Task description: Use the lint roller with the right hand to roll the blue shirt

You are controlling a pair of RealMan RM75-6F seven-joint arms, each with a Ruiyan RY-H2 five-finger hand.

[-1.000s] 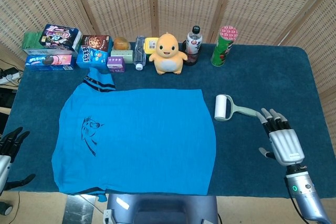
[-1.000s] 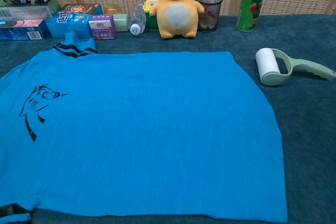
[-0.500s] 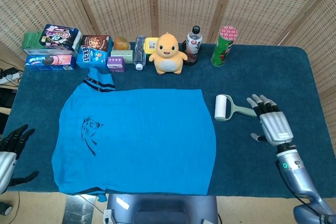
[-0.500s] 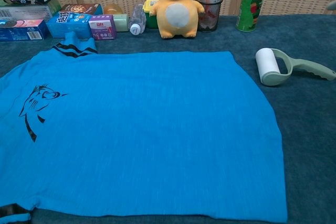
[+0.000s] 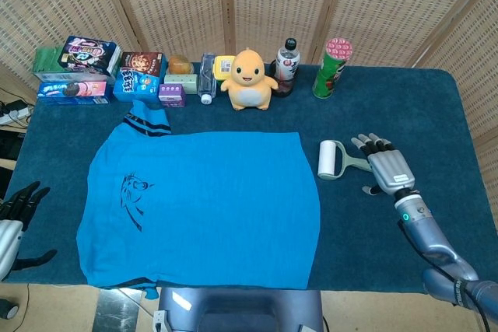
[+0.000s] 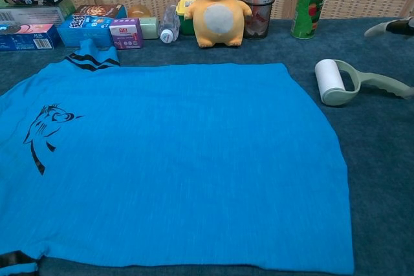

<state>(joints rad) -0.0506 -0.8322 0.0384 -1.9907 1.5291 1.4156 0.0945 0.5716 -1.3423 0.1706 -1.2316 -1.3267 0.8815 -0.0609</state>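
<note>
Hovering over the roller (image 5: 336, 161) handle, the right hand (image 5: 385, 171) is open, fingers spread. Roller lies on the tabletop (image 5: 405, 106) just right of the shirt (image 5: 210, 200), handle pointing toward the hand.

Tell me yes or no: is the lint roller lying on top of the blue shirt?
No, the lint roller lies on the bare tablecloth to the right of the blue shirt, with a gap between them.
</note>
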